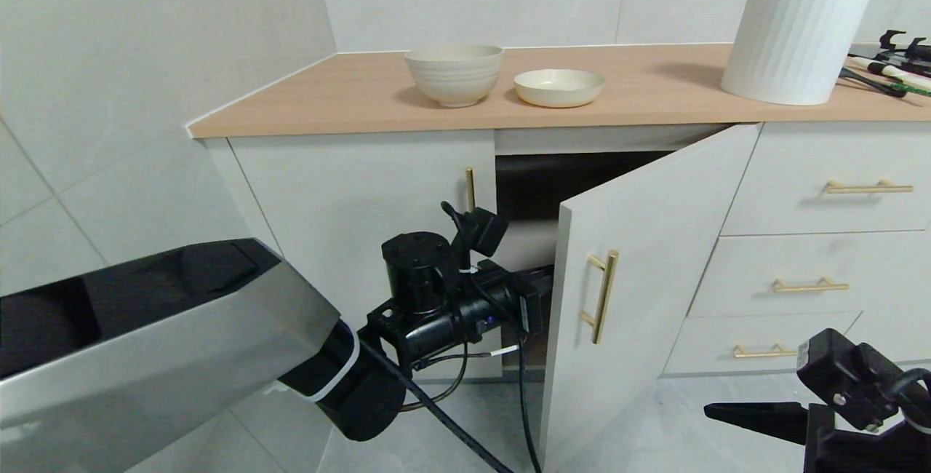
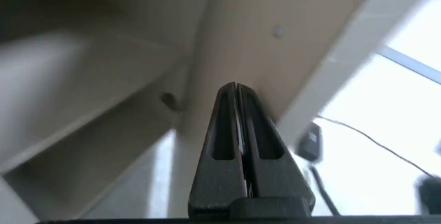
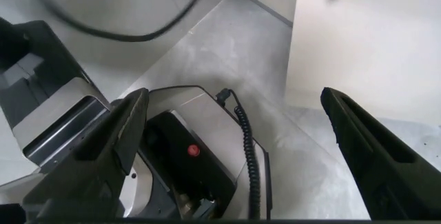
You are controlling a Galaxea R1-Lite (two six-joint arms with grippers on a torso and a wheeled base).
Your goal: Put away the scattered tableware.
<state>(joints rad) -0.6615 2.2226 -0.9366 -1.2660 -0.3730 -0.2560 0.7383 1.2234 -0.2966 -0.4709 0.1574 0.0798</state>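
- Head view, progress: tableware is not yet put away. You have a deep cream bowl [image 1: 454,74] and a shallow dish [image 1: 559,87] standing just beside each other on the wooden surface [image 1: 654,91], near its back left corner. Neither is touched by an arm.
- Head view, groundwork: the cabinet door [image 1: 640,276] below the two pieces stands only partly open, so the storage space doesn't look ready yet. By my judgement the opening step is not yet done, and both pickups and placements remain.
- Head view, arms: your left arm [image 1: 451,298] sits low at the cabinet opening, its tip hidden behind the door edge. The right end effector [image 1: 756,412] hangs low near the floor, well apart from the dishes.
- Head view, room: a tall white ribbed vessel [image 1: 800,22] stands on the surface to the right, with dark utensils [image 1: 887,69] beyond it. Pale drawers with gold handles [image 1: 869,187] sit beside the cabinet, with tiled walls around and a grey tiled floor [image 1: 654,422] below.
- Left wrist view: the left end effector [image 2: 236,114] is clenched on nothing, pointing at pale cabinet panels; the view is too blurred for more.
- Right wrist view: the right end effector [image 3: 234,96] is spread wide and empty, above the floor tiles and the door's lower edge.
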